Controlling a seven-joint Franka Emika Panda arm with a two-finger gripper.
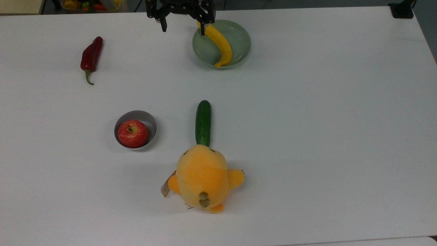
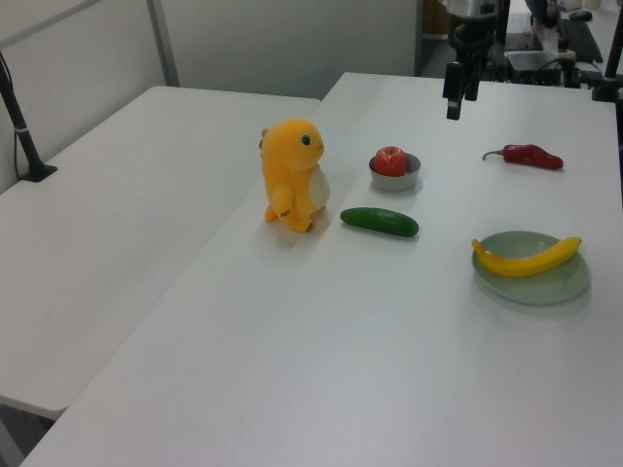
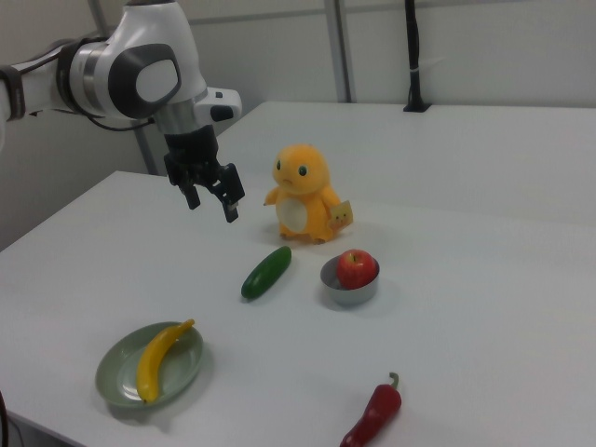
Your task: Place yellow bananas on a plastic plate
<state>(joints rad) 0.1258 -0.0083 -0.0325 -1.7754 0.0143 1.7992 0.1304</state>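
Note:
The yellow banana (image 1: 221, 45) lies curved across the pale green plastic plate (image 1: 241, 41) near the far edge in the top view. It also rests on the plate (image 2: 545, 285) as the banana (image 2: 526, 259) in the left view, and in the right view the banana (image 3: 160, 359) lies in the plate (image 3: 115, 383). My gripper (image 1: 183, 29) hangs open and empty, raised above the table beside the plate. In the top view one of its fingertips (image 1: 203, 32) overlaps the banana's upper end. The gripper (image 2: 460, 98) (image 3: 212, 206) is well clear of the tabletop.
A green cucumber (image 1: 203, 122) lies mid-table, close to an orange plush toy (image 1: 202, 177). A red apple (image 1: 133, 133) sits in a small grey bowl (image 1: 152, 123). A red chilli pepper (image 1: 91, 56) lies at the top view's left. A bin of vegetables (image 1: 85, 4) stands beyond the table.

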